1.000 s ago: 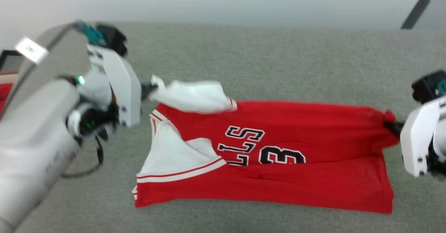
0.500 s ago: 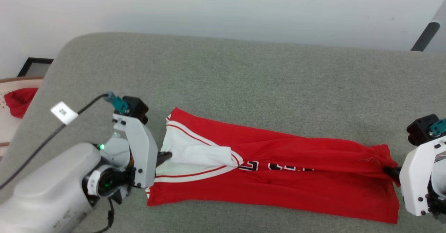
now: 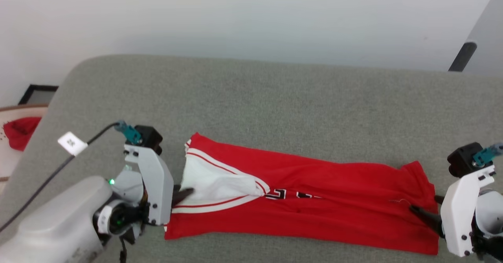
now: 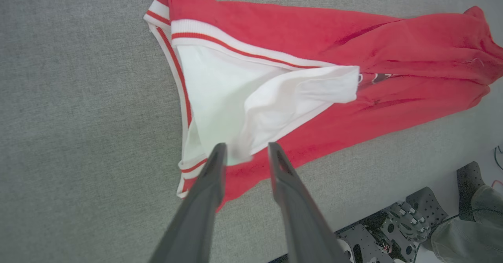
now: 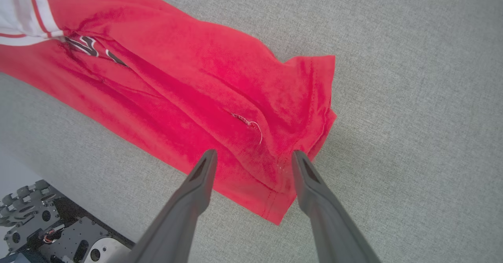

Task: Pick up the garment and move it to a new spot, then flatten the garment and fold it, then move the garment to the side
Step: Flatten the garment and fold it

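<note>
garment [image 3: 314,216] [image 4: 393,50] [image 5: 177,98]: is lying on the grey counter [image 3: 275,109], folded lengthwise into a long red band that is running left to right across the head view.
collar end: is facing the left gripper; the white inside and the striped trim [image 4: 235,46] are showing, and a white flap [image 4: 298,94] is lying turned over onto the red front.
lettering [image 3: 281,195]: black-and-white characters are peeking out from under the fold; most of them are hidden.
left gripper [image 3: 182,194] [image 4: 245,151]: is hovering at the collar end. Its fingers are standing a little apart, with the blurred end of the white flap lying between the tips; they are not clamping it.
right gripper [image 3: 418,212] [image 5: 253,155]: is hovering at the hem end. Its fingers are spread wide, straddling the hem corner and gripping nothing.
loose thread [image 5: 253,126]: is lying pale on the red cloth just ahead of the right fingers.
surroundings: a red cloth [image 3: 15,131] is lying beyond the counter's left edge in the head view; a person's shoe [image 4: 467,176] and trouser leg [image 4: 471,231] are showing at the lower right of the left wrist view.
</note>
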{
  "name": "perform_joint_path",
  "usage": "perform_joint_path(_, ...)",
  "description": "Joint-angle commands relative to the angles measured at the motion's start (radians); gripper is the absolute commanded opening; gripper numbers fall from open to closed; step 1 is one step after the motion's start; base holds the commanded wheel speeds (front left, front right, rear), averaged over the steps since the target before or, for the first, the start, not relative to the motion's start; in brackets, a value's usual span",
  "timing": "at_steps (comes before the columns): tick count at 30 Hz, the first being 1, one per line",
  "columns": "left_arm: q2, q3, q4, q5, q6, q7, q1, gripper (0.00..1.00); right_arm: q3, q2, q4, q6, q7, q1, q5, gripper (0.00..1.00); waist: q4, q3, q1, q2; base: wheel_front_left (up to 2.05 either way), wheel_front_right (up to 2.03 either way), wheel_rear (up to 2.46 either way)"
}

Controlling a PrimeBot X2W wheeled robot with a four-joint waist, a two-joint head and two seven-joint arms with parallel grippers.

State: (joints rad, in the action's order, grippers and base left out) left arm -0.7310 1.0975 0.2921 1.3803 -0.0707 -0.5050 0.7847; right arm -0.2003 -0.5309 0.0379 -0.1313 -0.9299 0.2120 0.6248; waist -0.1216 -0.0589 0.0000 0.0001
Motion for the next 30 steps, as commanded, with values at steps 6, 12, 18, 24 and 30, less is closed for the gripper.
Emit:
perform_joint_path(6,-0.016,0.002,-0.033,-0.002,-0.009,0.036,-0.057,1.0,0.034,0.028,0.018,0.001,0.018,-0.067,-0.001,1.0,-0.006,0.077,0.0,-0.0001,0.0,0.0,0.0)
perform_joint_path(12,-0.038,-0.029,-0.075,-0.033,-0.011,0.17,-0.104,1.0,0.094,0.078,0.053,0.001,0.06,-0.127,-0.026,1.0,-0.009,0.106,0.0,-0.0001,0.0,0.0,0.0)
perform_joint_path(18,-0.073,-0.08,-0.114,-0.077,-0.001,0.38,-0.172,1.0,0.173,0.139,0.079,0.001,0.159,-0.18,-0.076,1.0,-0.014,0.123,0.0,-0.0001,0.0,0.0,0.0)
perform_joint_path(24,-0.099,-0.134,-0.141,-0.123,-0.01,0.62,-0.254,1.0,0.232,0.185,0.069,0.001,0.235,-0.217,-0.114,1.0,-0.024,0.132,0.0,-0.0001,0.0,0.0,0.0)
perform_joint_path(30,-0.116,-0.203,-0.157,-0.167,-0.049,0.757,-0.34,1.0,0.28,0.204,0.052,0.001,0.251,-0.237,-0.13,1.0,-0.04,0.133,0.0,-0.0001,0.0,0.0,0.0)
